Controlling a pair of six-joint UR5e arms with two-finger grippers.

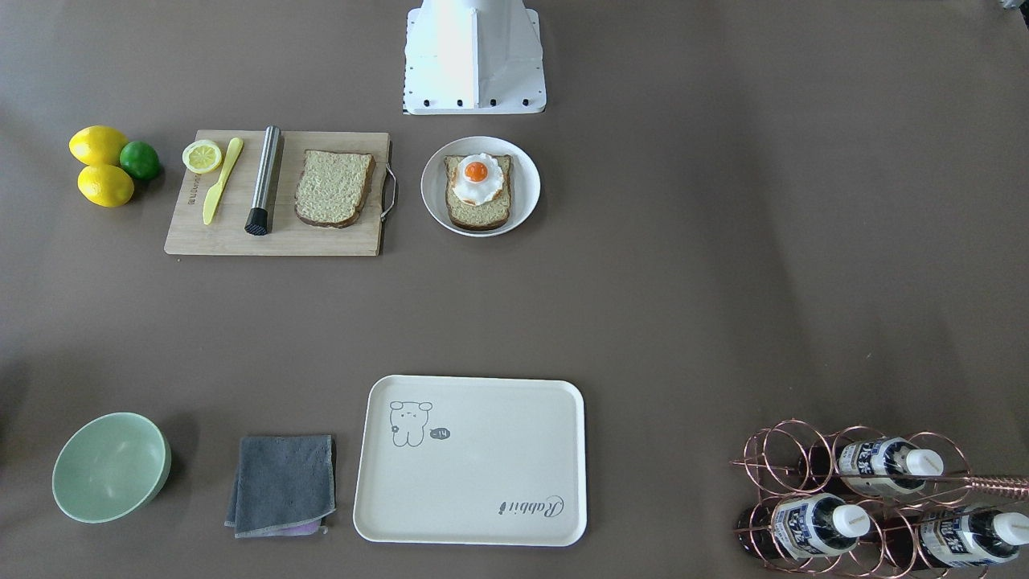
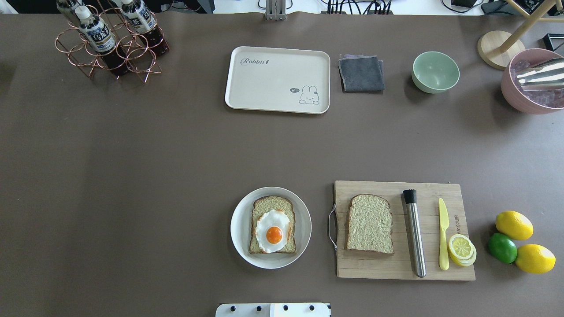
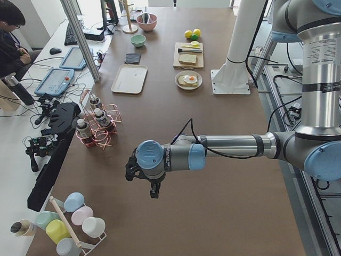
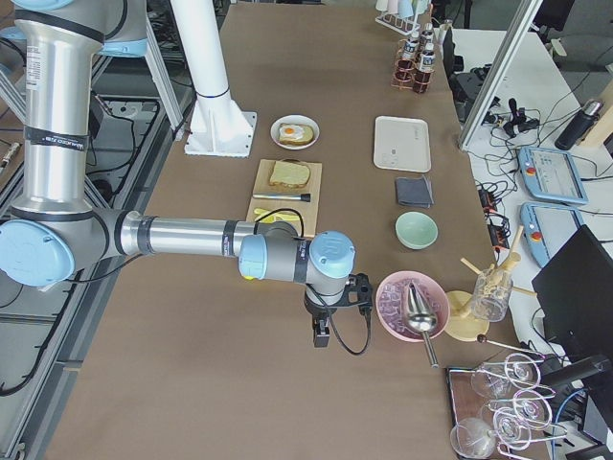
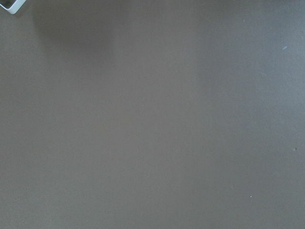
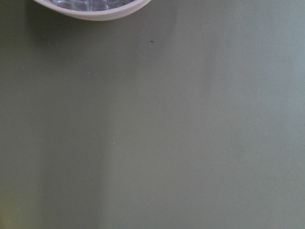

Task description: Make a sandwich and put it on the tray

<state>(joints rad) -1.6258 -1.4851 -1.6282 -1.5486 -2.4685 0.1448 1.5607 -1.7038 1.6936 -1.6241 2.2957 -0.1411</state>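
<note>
A round white plate (image 2: 240, 226) holds one bread slice (image 2: 273, 204) with a fried egg (image 2: 273, 231) on top. The second bread slice (image 2: 370, 223) lies on the wooden cutting board (image 2: 396, 266) to the plate's right. The cream tray (image 2: 277, 79) lies bare at the far side. My left gripper (image 3: 154, 189) hangs over bare table far from the food, seen only in the exterior left view. My right gripper (image 4: 322, 335) hangs next to a pink bowl (image 4: 410, 305), seen only in the exterior right view. I cannot tell whether either is open or shut.
On the board lie a metal muddler (image 2: 415, 233), a yellow knife (image 2: 443, 233) and lemon slices (image 2: 461, 248). Two lemons (image 2: 513, 224) and a lime (image 2: 502, 248) sit to its right. A grey cloth (image 2: 361, 73), green bowl (image 2: 435, 71) and bottle rack (image 2: 110, 42) stand along the far side.
</note>
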